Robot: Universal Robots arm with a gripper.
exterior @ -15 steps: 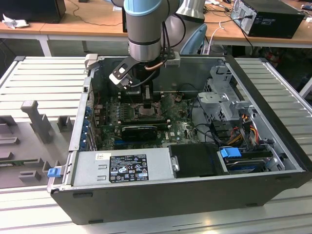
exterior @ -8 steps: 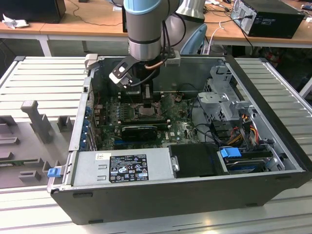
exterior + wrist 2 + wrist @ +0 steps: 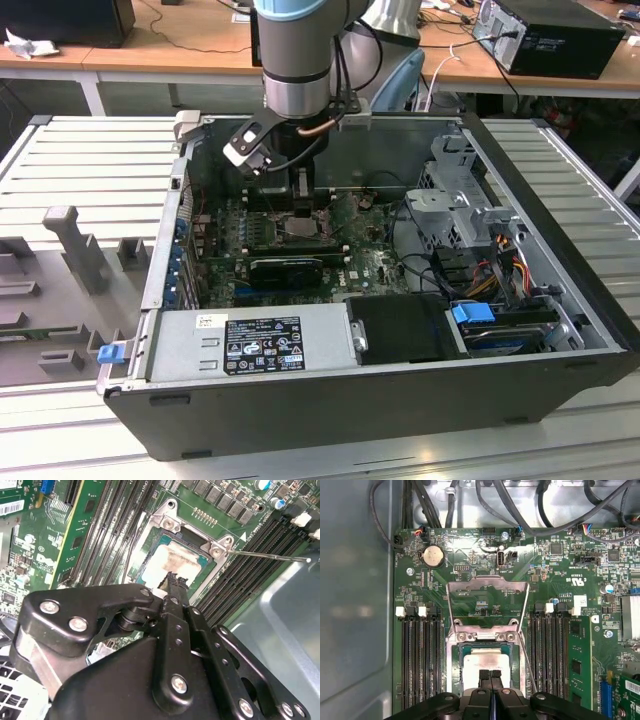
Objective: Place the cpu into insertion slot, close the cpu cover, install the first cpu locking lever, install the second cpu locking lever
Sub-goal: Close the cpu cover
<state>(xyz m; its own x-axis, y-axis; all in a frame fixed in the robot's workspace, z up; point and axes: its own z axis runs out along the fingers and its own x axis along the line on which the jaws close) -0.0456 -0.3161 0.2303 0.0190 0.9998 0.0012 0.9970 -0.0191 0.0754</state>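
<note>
The cpu (image 3: 485, 660), pale silver with a smeared top, lies flat in the insertion slot (image 3: 451, 670) on the green motherboard. It also shows in the second wrist view (image 3: 175, 560) and, small, in the exterior view (image 3: 300, 226). My gripper (image 3: 490, 676) hangs straight over the chip, fingers together and nothing between them, its tips (image 3: 172, 580) just above the metal top. The cpu cover (image 3: 487, 583) looks swung up and back from its hinge edge, with the board showing through its window. A thin locking lever (image 3: 270, 556) sticks out sideways, unlatched. Another lever (image 3: 527, 665) runs beside the socket.
Black memory slots (image 3: 420, 655) flank the socket on both sides. A round coin cell (image 3: 433, 556) and dark cables (image 3: 520, 510) lie beyond the cover. The grey case wall (image 3: 355, 605) stands close by. A power supply (image 3: 250, 345) and a drive cage (image 3: 460, 200) fill the case.
</note>
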